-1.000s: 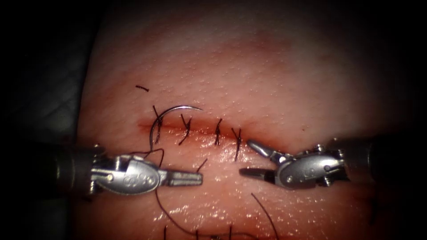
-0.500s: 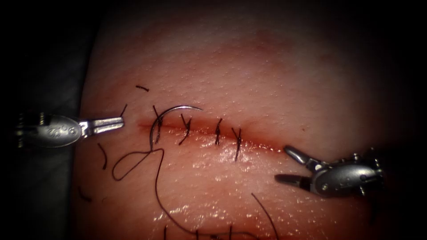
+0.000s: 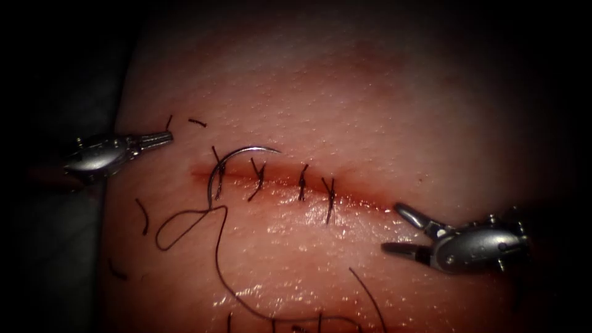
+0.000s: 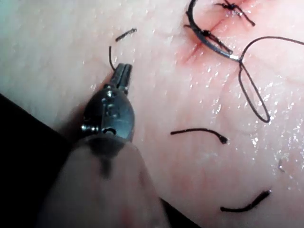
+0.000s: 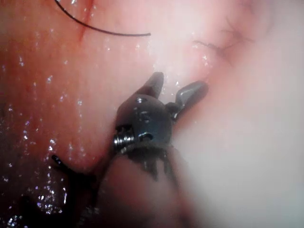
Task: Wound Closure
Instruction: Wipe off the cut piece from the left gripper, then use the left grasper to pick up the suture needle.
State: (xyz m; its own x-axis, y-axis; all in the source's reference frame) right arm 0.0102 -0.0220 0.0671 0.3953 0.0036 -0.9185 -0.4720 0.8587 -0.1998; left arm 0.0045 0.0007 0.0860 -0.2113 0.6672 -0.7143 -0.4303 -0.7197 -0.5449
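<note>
The tissue [image 3: 345, 92] has a horizontal cut [image 3: 277, 180] crossed by several dark stitches. The curved needle [image 3: 237, 153] lies free at the cut's left end, arching over it; I cannot tell whether it passes through the tissue. Its thread [image 3: 217, 246] makes a loop [image 3: 179, 229] below the cut and runs down. My left tool [image 3: 165, 137] is up and left of the cut, shut on a short cut piece of thread [image 3: 169, 121], also seen as the short piece [image 4: 110, 58] at the left tool's tip [image 4: 122, 75]. Right of the cut's end my right tool [image 3: 391, 228] stands open and holds nothing; its open jaws [image 5: 178, 84] hover over wet tissue.
Loose cut thread ends lie on the tissue: one [image 3: 197, 122] near the left tool, two more [image 3: 143, 216] [image 3: 117, 271] at lower left, a longer one [image 3: 367, 290] below the cut. Red fluid glistens below the cut. The tissue's left edge [image 3: 108, 203] borders dark background.
The left tool left the middle below the cut, went far left with a short thread piece, then rose and tilted. The right tool backed away to the right, then stayed still.
</note>
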